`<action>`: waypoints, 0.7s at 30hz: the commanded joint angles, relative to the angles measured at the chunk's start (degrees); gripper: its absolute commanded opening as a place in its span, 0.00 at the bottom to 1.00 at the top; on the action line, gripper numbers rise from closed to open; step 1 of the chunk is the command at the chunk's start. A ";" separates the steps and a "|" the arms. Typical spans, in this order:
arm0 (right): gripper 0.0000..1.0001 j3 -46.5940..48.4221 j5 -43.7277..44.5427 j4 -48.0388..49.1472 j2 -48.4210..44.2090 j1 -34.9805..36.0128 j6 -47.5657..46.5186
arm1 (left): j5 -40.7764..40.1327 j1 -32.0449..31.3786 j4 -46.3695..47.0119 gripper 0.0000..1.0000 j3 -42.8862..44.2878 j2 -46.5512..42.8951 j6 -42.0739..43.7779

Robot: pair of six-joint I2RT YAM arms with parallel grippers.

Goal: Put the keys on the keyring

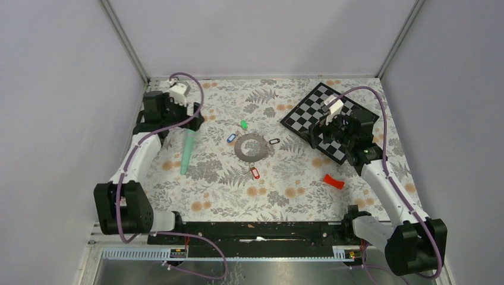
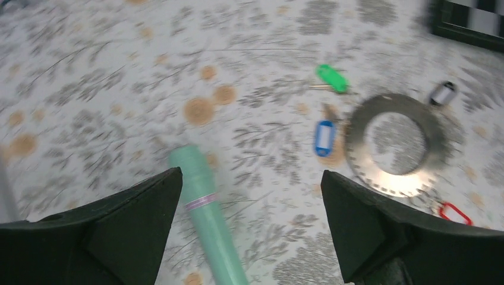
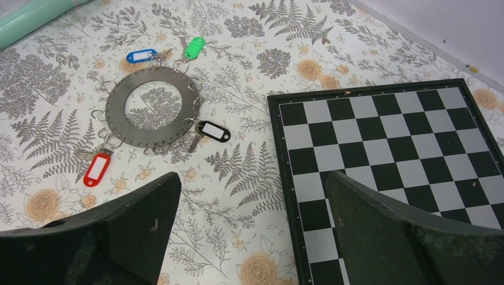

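The keyring (image 1: 239, 146) is a flat grey ring lying mid-table, also in the left wrist view (image 2: 355, 145) and the right wrist view (image 3: 115, 110). Keys lie round its rim: green (image 3: 193, 47), blue (image 3: 141, 56), black (image 3: 214, 131) and red (image 3: 97, 168). Their small wire loops reach the rim; I cannot tell whether they are hooked in. My left gripper (image 2: 250, 173) hovers open to the ring's left, over a mint-green tube (image 2: 205, 219). My right gripper (image 3: 252, 175) is open to the ring's right, above the chessboard's edge. Neither gripper holds anything.
The mint-green tube (image 1: 187, 151) lies lengthwise left of the ring. A black-and-white chessboard (image 1: 333, 116) sits at the back right. A curved red plastic piece (image 1: 334, 181) lies near the right arm. Walls enclose the table's back and sides.
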 commanded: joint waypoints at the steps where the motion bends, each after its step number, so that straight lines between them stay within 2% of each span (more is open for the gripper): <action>1: 1.00 -0.44 -0.46 0.01 -2.61 -0.20 1.89 | -3.67 8.33 3.54 0.99 2.07 4.99 -5.12; 5: 1.00 -0.99 -2.04 -0.36 -3.06 -0.20 2.84 | -4.98 13.85 -1.50 0.99 3.11 10.36 -1.25; 11: 1.00 -1.79 -2.25 -0.13 -2.39 -0.20 2.70 | -2.65 14.90 -7.11 0.98 2.53 16.54 3.37; 14: 1.00 -1.95 -1.56 -0.08 -2.20 -0.20 2.50 | -0.98 14.90 -8.88 0.91 2.70 18.66 4.10; 21: 1.00 -2.57 -0.98 -0.13 -2.47 -0.20 1.97 | 0.16 14.89 -10.37 0.64 2.47 22.44 5.30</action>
